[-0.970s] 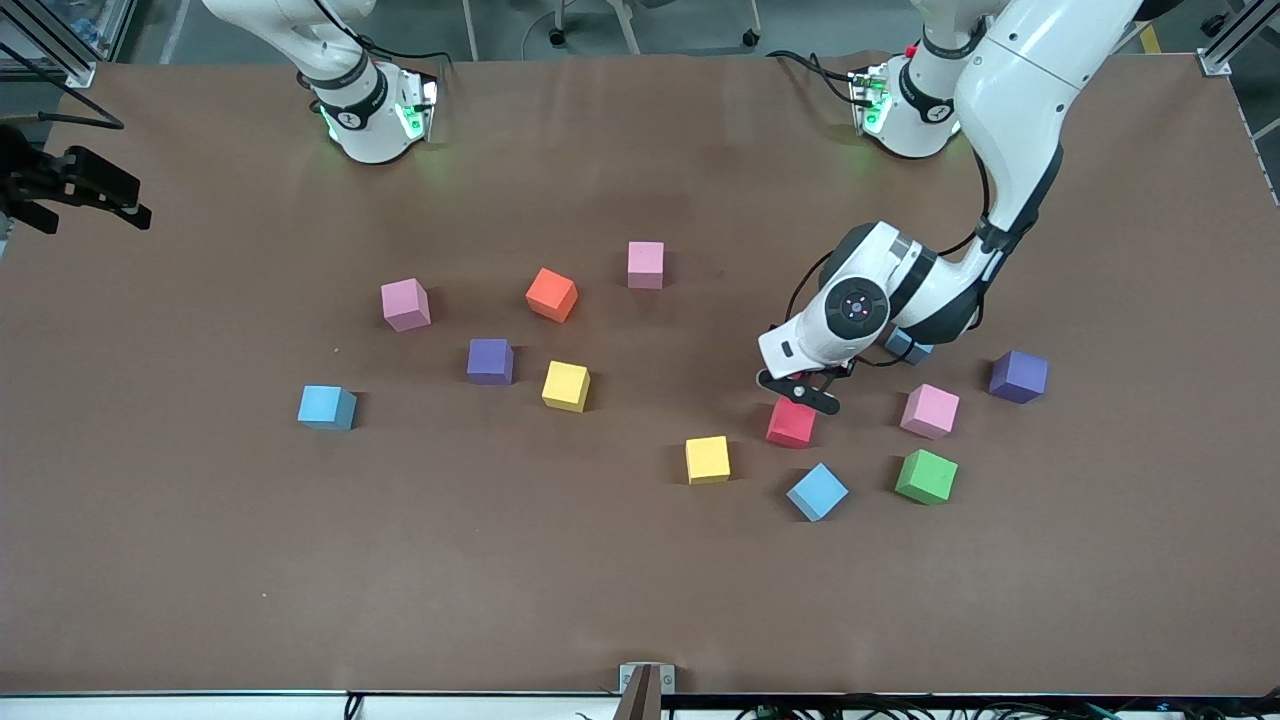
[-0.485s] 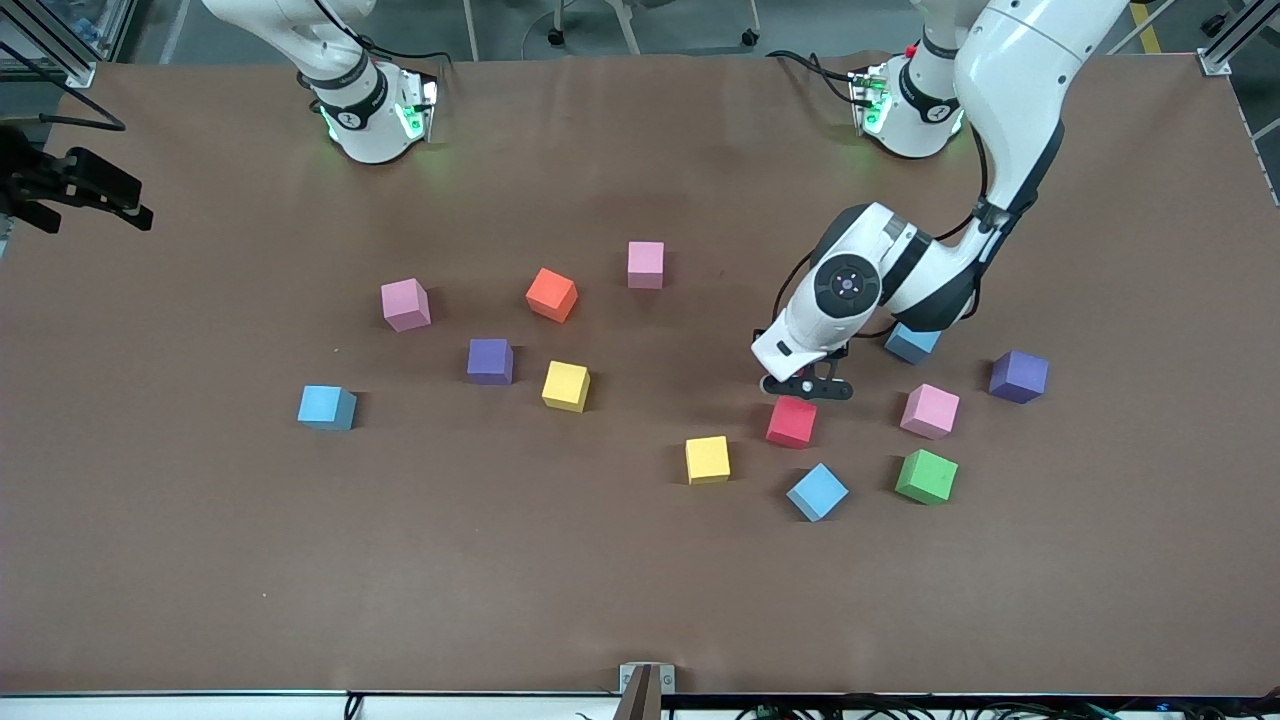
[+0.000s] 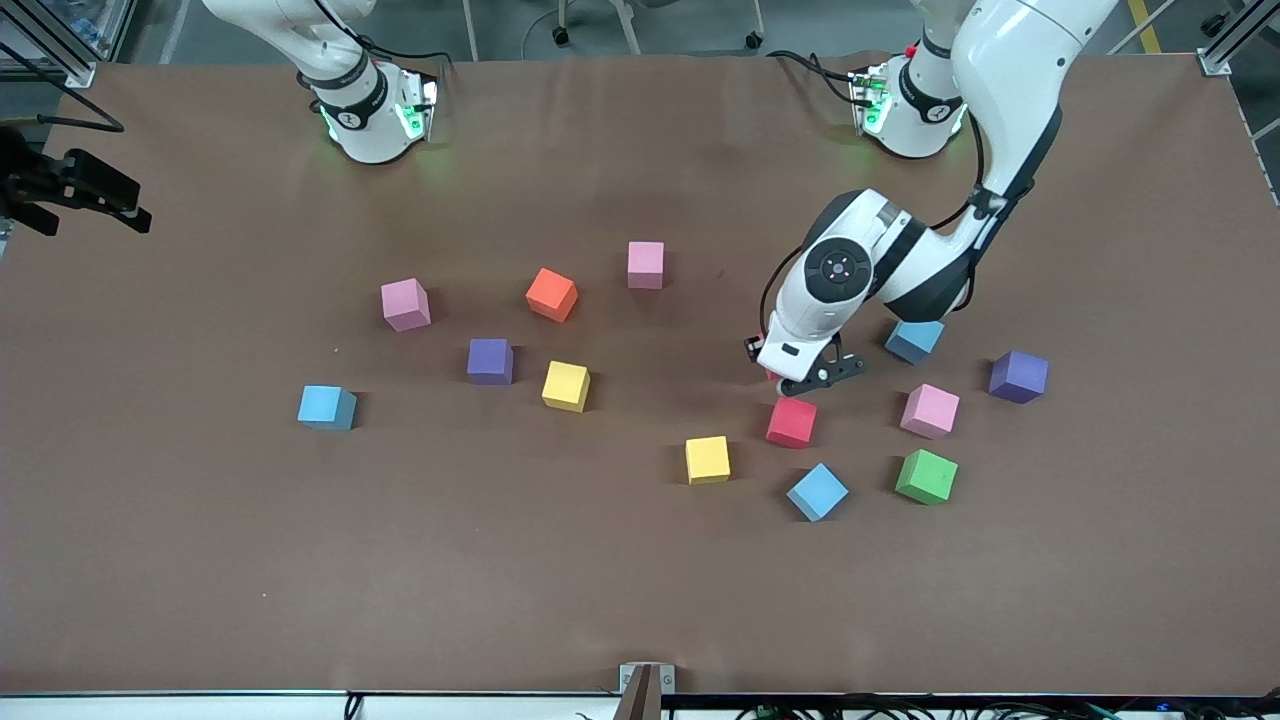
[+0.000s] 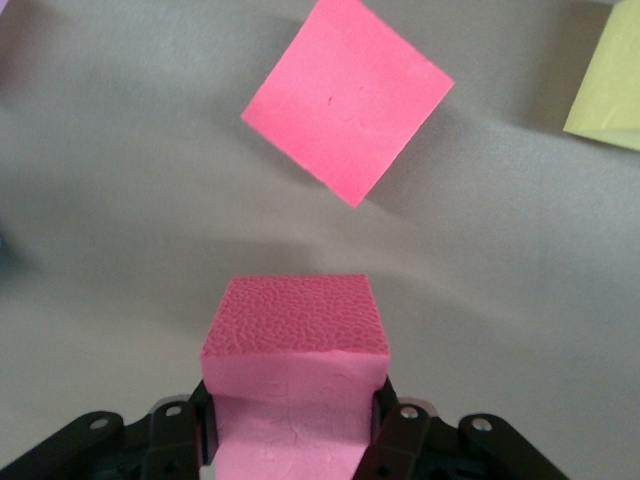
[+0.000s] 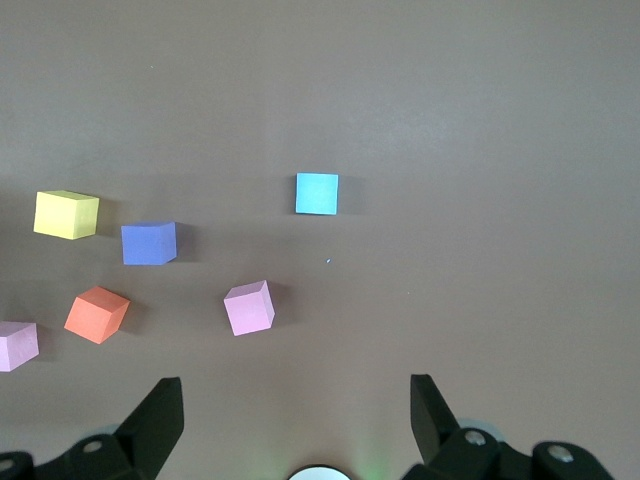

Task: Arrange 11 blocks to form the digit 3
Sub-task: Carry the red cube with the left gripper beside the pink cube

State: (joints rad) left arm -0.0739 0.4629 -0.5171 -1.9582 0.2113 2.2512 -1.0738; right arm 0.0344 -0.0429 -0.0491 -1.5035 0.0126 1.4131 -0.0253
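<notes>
We take this for a robotics lab. Two bench-mounted arms, an aluminium frame [image 3: 1225, 45], trailing cables [image 3: 810, 65] — nothing domestic.

Green cube [image 3: 926, 476] on the brown table [image 3: 600, 580]; stray purple cube [image 3: 1018, 376].

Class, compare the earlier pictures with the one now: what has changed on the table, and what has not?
The left gripper, shut on a red block, has lifted and drawn toward its base, away from the other red block on the table. The right gripper stayed open, off to the side. The loose blocks have not moved.
</notes>
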